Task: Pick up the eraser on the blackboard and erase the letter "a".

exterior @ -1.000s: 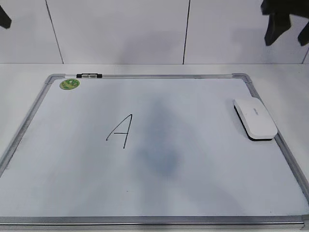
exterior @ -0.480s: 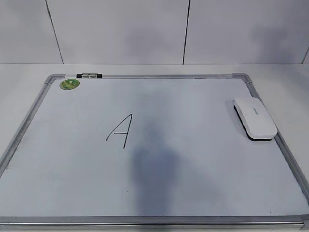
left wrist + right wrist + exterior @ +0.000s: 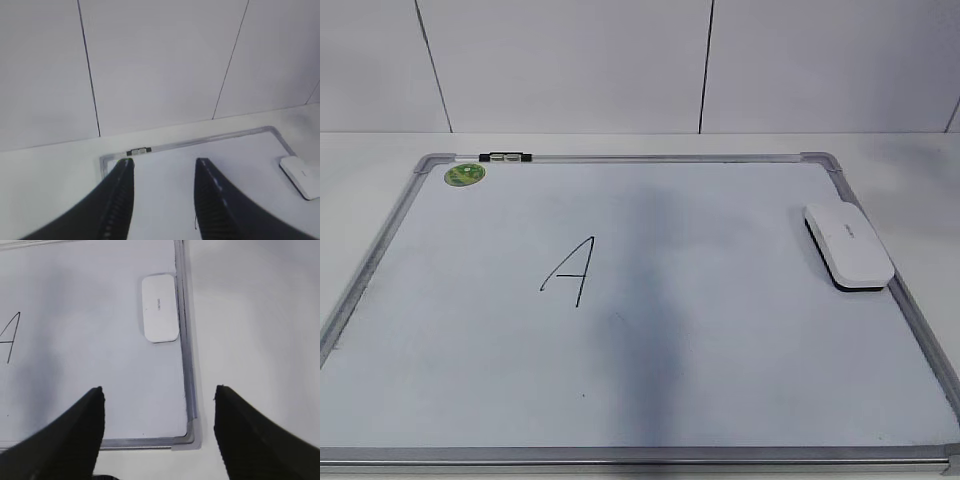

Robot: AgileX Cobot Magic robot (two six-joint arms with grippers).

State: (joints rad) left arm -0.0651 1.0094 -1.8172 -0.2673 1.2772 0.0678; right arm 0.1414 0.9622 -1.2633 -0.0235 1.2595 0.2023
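The white eraser lies on the whiteboard by its right frame edge; it also shows in the left wrist view and the right wrist view. A tall angular capital "A" is drawn left of centre; its right part shows in the right wrist view. No small cursive "a" is in view. My left gripper is open and empty, high above the board's far left part. My right gripper is open and empty, high above the board's near right corner. Neither gripper shows in the exterior view.
A round green sticker and a small black-and-silver clip sit at the board's far left corner. White table surrounds the board, with a white panelled wall behind. A dark shadow band crosses the board's middle.
Dark arm parts at the top corners of the exterior view one second ago have left the view. The shadow on the board has shifted and lengthened. The eraser and the "A" have not moved.
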